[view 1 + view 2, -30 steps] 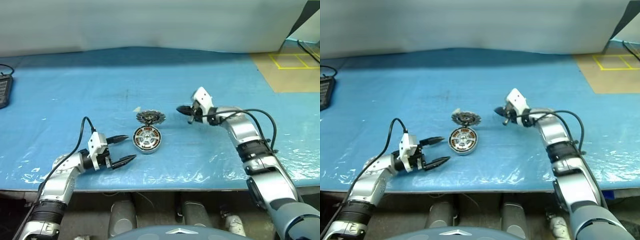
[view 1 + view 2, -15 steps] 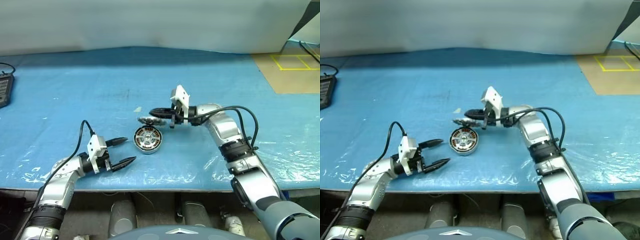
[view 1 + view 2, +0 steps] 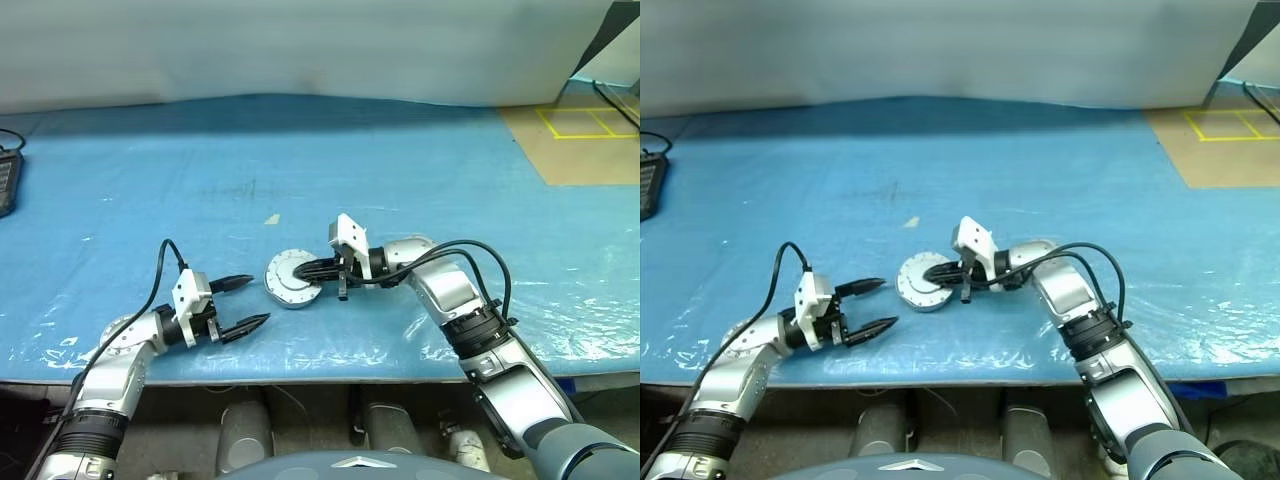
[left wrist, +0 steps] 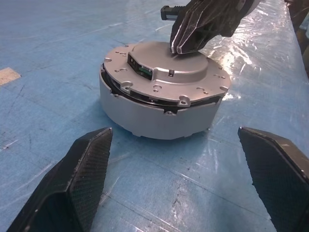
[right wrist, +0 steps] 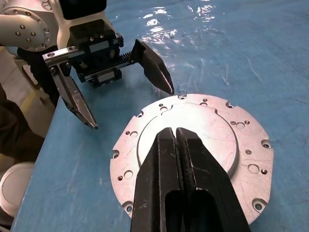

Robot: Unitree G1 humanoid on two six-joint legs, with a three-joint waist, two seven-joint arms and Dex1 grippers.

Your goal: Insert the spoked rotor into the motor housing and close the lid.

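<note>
Hovering low near the table edge, the left gripper (image 3: pixel 243 302) holds its two black textured fingers spread wide, released, pointing at the round grey metal motor housing (image 4: pixel 159 113) just beyond. That squat puck sits on the crinkly blue plastic sheet (image 3: pixel 400 170), capped by the silver-grey lid (image 5: pixel 193 140), a flat disc dotted with screw holes around a raised centre. Pressing down on that centre is the right gripper (image 3: pixel 932 270), fingers clenched together, holding nothing. Farther back lies a small tan scrap (image 3: pixel 271 218).
</note>
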